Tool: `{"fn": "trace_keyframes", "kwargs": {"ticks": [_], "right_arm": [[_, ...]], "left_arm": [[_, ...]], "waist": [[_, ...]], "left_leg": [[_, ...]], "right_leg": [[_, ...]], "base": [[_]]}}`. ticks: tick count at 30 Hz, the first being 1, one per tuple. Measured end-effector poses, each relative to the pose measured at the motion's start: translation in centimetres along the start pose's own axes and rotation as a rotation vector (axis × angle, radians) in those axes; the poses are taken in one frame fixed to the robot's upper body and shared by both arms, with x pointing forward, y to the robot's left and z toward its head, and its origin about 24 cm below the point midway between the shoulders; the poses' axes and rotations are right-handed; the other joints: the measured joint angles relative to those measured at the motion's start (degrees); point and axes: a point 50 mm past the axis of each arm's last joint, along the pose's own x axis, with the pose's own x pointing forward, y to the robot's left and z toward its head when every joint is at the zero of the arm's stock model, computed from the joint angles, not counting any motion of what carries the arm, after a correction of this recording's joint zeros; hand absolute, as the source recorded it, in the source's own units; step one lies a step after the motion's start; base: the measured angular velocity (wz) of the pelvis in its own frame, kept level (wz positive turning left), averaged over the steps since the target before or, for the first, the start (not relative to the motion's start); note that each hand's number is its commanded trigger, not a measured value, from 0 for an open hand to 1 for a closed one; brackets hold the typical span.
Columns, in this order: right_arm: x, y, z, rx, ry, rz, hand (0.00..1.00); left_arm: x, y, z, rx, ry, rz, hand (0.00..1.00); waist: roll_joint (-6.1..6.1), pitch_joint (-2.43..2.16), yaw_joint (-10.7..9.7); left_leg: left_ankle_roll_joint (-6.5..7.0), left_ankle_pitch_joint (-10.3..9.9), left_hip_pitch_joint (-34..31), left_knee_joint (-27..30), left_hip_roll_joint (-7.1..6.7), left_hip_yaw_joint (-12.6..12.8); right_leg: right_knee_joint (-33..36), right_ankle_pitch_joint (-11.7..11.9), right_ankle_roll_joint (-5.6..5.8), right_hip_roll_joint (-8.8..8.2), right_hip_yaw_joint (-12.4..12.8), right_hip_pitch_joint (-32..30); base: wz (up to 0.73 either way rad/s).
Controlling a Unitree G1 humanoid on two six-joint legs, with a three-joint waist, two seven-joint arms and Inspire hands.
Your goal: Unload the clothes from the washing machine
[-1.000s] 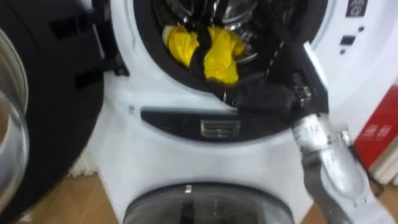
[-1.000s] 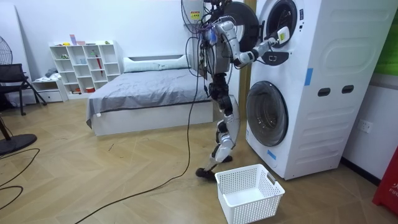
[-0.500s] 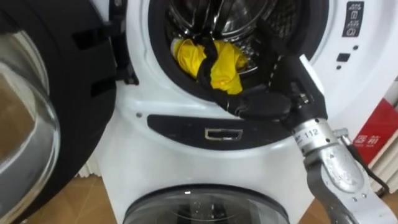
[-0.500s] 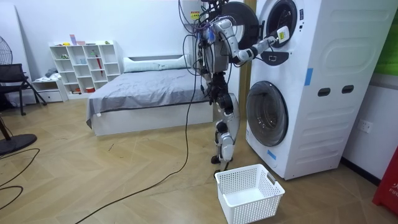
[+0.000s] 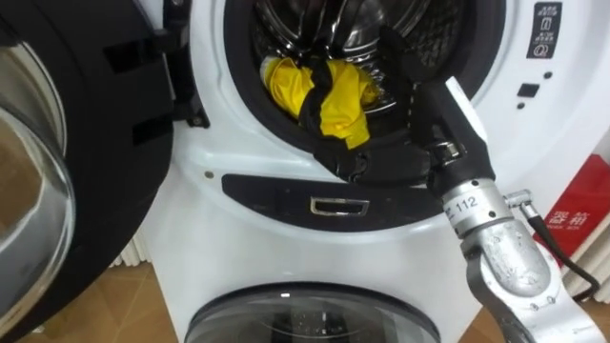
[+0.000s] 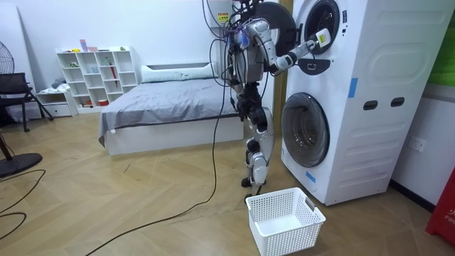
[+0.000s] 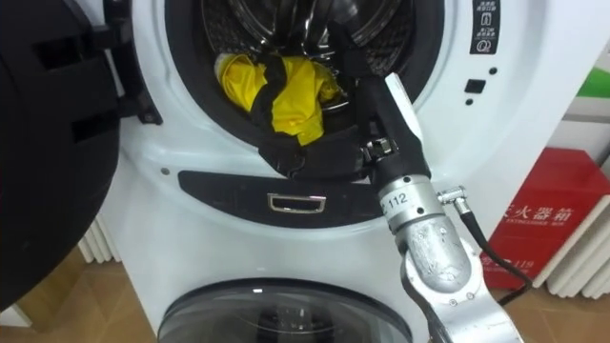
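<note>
1. The robot stands close in front of the stacked white washing machine [image 5: 534,124]. The upper door [image 5: 57,143] is swung open on its left.
2. A yellow garment [image 5: 338,90] lies bunched at the front of the drum [image 5: 353,19]. A dark strip of cloth [image 5: 319,81] crosses it and hangs over the lower rim.
3. The right hand [image 5: 429,100] reaches into the opening just to the right of the yellow garment. Its fingers are hard to make out in the dark of the drum, but they are spread, not closed on cloth.
4. The step in hand looks like the reach and grasp; nothing has been lifted out yet.
5. The next move likely calls for shifting the hand left onto the bundle, closing on it, and pulling it clear over the rim.
6. A white basket [image 6: 284,220] sits on the floor beside the robot's feet, a likely place for the clothes.
</note>
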Motion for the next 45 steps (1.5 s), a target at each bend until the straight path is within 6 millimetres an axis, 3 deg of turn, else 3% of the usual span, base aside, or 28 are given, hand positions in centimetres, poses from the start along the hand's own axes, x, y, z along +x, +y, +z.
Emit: {"fn": "trace_keyframes", "kwargs": {"ticks": [6, 12, 27, 42, 45], "right_arm": [[0.0, 0.3, 0.5, -0.038, 0.008, -0.023, 0.0], [0.0, 0.2, 0.7, -0.045, 0.041, -0.053, 0.0], [-0.1, 0.4, 1.2, -0.046, 0.043, -0.06, 0.0], [-0.3, 1.0, 2.1, -0.061, 0.03, -0.005, 0.0], [1.0, 1.0, 4.1, -0.142, -0.069, 0.013, 0.0]], "left_arm": [[0.0, 0.1, -0.2, -0.006, 0.009, 0.002, 0.0], [0.0, 0.4, -0.8, -0.048, 0.038, 0.016, 0.0], [0.1, 0.8, -0.2, -0.048, 0.027, 0.029, 0.0], [0.1, 0.9, 0.3, -0.037, 0.011, 0.026, 0.0], [0.1, 1.1, 0.7, -0.042, -0.004, 0.026, 0.0]], "waist": [[-0.75, 0.23, 0.5], [-2.27, -0.07, 0.5], [-2.22, -0.02, 0.1], [-2.66, -0.09, -0.1], [-2.7, -0.11, 0.3]], "left_leg": [[-0.14, 0.1, -0.3, -0.2, 0.02, 0.1], [-0.32, 0.2, -0.7, -0.2, 0.07, -0.2], [-0.31, 0.2, -0.8, -0.2, -0.05, -0.4], [-0.72, 0.5, -0.2, -1.3, 0.14, -0.5], [-0.89, 0.5, 0.1, -1.8, 0.22, -0.3]], "right_leg": [[0.7, -0.2, -0.24, -0.02, 0.0, -0.7], [0.6, -0.3, -0.29, 0.01, -0.2, -1.1], [0.5, -0.1, 0.01, 0.1, 0.1, -1.1], [0.5, -0.6, -0.64, 0.62, 0.2, -1.1], [0.5, -0.7, -0.81, 0.72, 0.2, -1.0]], "base": [[-0.01], [0.02], [0.0], [0.0], [-0.03]]}}
